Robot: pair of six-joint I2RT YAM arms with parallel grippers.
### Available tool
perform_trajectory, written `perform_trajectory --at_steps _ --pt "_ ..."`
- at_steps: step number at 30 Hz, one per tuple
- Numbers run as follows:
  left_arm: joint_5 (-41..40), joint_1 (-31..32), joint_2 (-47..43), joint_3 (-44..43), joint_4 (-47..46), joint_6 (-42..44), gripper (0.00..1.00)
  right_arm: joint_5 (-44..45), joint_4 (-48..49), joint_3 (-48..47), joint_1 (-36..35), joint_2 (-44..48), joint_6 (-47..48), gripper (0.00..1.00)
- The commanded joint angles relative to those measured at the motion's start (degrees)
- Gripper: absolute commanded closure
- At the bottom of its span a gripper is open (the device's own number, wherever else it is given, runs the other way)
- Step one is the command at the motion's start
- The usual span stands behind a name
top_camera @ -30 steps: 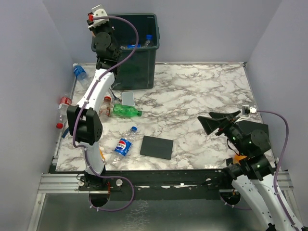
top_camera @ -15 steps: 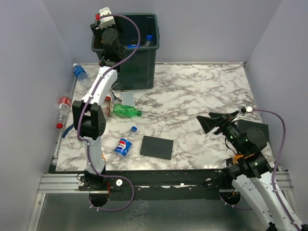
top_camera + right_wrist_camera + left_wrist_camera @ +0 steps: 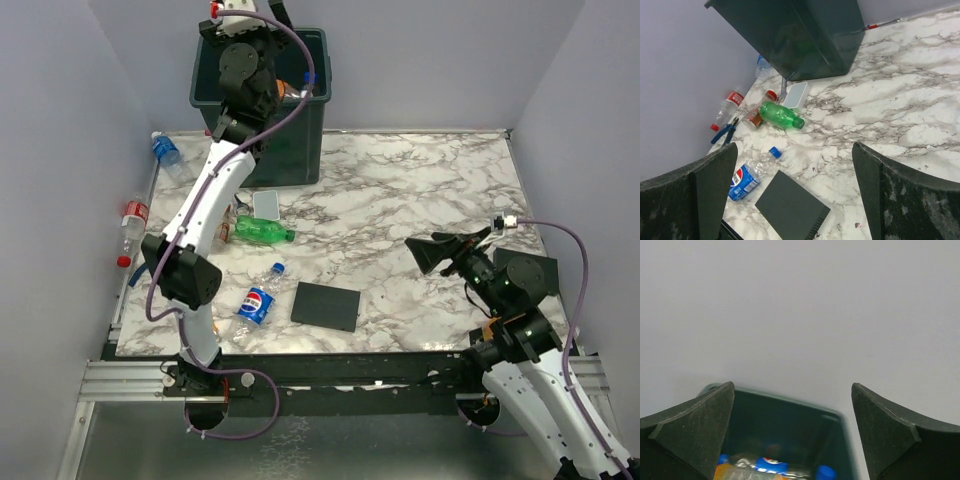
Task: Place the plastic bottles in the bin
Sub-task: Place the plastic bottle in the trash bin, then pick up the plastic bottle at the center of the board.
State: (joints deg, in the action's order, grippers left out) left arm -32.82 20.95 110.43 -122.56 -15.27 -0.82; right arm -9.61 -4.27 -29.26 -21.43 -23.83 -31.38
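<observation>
The left gripper (image 3: 792, 390) has its jaws gaping wide with nothing between them, right above the bin (image 3: 790, 420), where several bottles (image 3: 771, 465) lie inside. The right gripper (image 3: 794, 150) is spread wide too, empty, over the marble table (image 3: 900, 100). A green bottle (image 3: 780, 115) lies loose there, and a Pepsi bottle (image 3: 747, 177) just beside a black plate (image 3: 792, 207).

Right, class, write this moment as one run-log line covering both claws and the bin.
left claw: open, empty, above bin | right claw: open, empty, over table | bin: bottles inside | table: green bottle, Pepsi bottle
</observation>
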Motion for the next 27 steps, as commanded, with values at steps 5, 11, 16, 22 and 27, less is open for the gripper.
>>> perform_trajectory --at_steps 5,11,16,22,27 --pt "1.91 7.09 -12.57 8.72 0.36 8.28 0.01 0.51 -1.33 -2.9 -0.45 0.47 0.23 0.0" --pt "7.83 7.05 -23.53 23.24 2.2 -2.08 0.01 -0.3 -3.29 -4.46 -0.45 -2.46 0.95 0.0" --pt "16.4 7.18 -35.37 41.35 3.98 -16.46 0.01 9.6 -13.78 -12.61 -0.42 -10.1 3.44 0.0" --pt "26.98 7.55 -44.04 61.57 8.58 -27.83 0.01 27.67 -31.55 -22.38 -0.36 -24.01 -1.15 0.0" --pt "35.27 9.2 -46.25 71.54 10.83 -31.89 0.01 29.77 -38.58 -23.12 0.88 -28.84 -10.51 0.0"
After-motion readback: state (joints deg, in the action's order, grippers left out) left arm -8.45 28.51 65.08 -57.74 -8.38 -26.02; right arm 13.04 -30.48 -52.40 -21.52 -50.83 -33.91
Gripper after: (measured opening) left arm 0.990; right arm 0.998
